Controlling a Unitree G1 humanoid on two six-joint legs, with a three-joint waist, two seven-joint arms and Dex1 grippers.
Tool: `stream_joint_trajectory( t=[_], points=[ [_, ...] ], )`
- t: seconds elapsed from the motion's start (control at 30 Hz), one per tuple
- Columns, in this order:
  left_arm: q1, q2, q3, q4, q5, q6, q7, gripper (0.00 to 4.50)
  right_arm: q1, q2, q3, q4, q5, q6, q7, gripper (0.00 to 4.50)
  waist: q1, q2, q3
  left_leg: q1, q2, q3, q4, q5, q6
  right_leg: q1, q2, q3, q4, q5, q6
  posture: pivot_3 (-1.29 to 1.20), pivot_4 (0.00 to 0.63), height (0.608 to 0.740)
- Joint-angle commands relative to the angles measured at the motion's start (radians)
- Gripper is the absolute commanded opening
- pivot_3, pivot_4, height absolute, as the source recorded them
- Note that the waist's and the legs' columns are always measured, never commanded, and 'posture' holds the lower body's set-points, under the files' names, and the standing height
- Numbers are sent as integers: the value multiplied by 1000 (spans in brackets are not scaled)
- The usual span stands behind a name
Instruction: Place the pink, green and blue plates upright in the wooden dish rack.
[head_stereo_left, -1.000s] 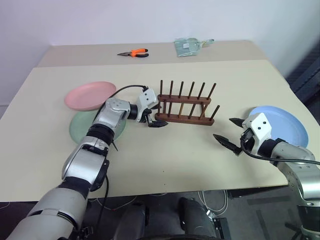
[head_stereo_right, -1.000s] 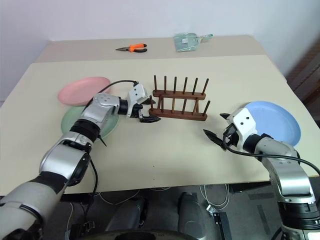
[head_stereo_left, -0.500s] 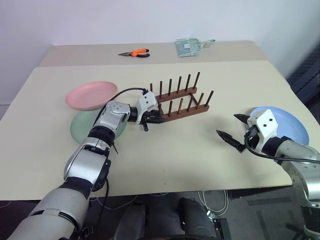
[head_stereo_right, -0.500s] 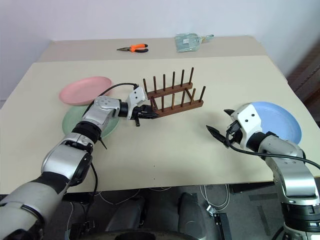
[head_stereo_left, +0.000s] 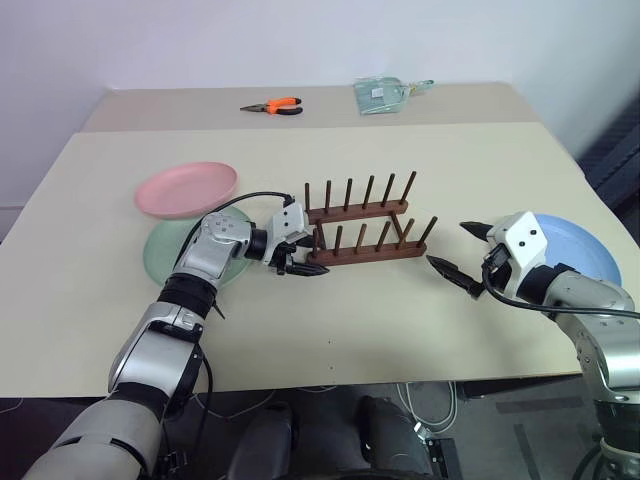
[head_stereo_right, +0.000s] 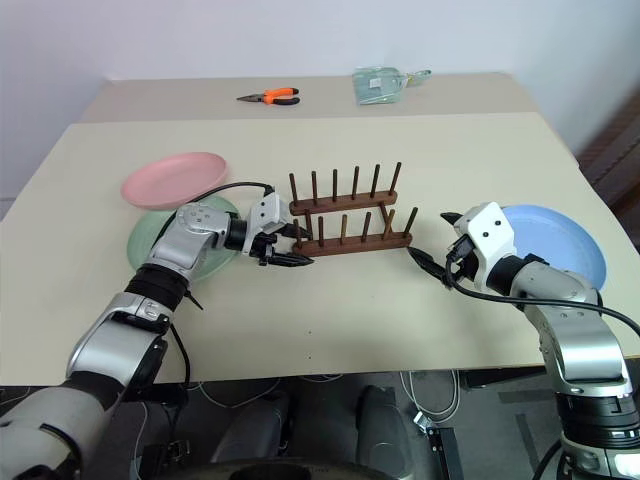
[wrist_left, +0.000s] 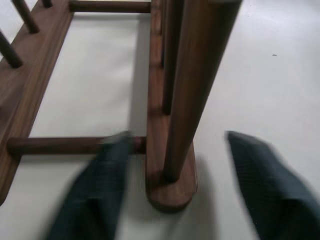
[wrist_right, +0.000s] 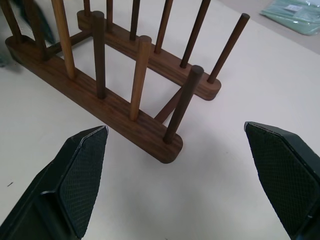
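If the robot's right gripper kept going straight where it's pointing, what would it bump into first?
Most likely the wooden dish rack: the open right gripper points at its near end, bare table between.

Dish rack (head_stereo_left: 362, 230) mid-table, two plates (head_stereo_left: 186, 189) left, one plate (head_stereo_left: 575, 248) right

Bright, even overhead light; soft short shadows beneath the wooden dish rack (head_stereo_left: 362, 235). Left wrist view: fingers (wrist_left: 95, 195) motion-blurred at six o'clock. Right wrist view sharp.
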Motion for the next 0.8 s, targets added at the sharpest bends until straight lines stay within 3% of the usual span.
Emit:
stream_joint_trajectory(
  t=[0.03,0.23,0.37,0.47,0.63,0.67,0.8],
  points=[
    [-9,31,12,-57,-4,25,-1,4480,-6,-6,-10,-22,3,-11,2,4500,-1,0,0,0,0,0,0,0,0,0,0,0,0,0,0,0,150,740],
    [-17,81,-11,-61,29,57,6,4480,-12,-1,-4,-25,2,-9,-3,4500,-2,0,0,0,0,0,0,0,0,0,0,0,0,0,0,0,150,740],
    [-23,53,-33,-16,56,50,38,4480,-19,3,2,-24,0,-10,-7,4500,2,0,0,0,0,0,0,0,0,0,0,0,0,0,0,0,150,740],
    [-25,10,-27,1,49,62,61,3615,-18,3,3,-25,0,-11,-11,4500,2,0,0,0,0,0,0,0,0,0,0,0,0,0,0,0,150,740],
    [-10,-22,-33,-6,60,53,84,1079,-7,-3,-6,-35,3,-8,-18,4500,-1,0,0,0,0,0,0,0,0,0,0,0,0,0,0,0,150,740],
    [-4,-19,-39,-11,66,40,79,755,-3,-6,-9,-40,4,-6,-18,4500,-2,0,0,0,0,0,0,0,0,0,0,0,0,0,0,0,150,740],
    [32,18,-72,-74,66,-23,1,776,36,-54,-36,-68,19,19,18,4500,-1,1,0,0,0,0,0,0,0,0,0,0,0,0,0,0,150,740]
  ],
)
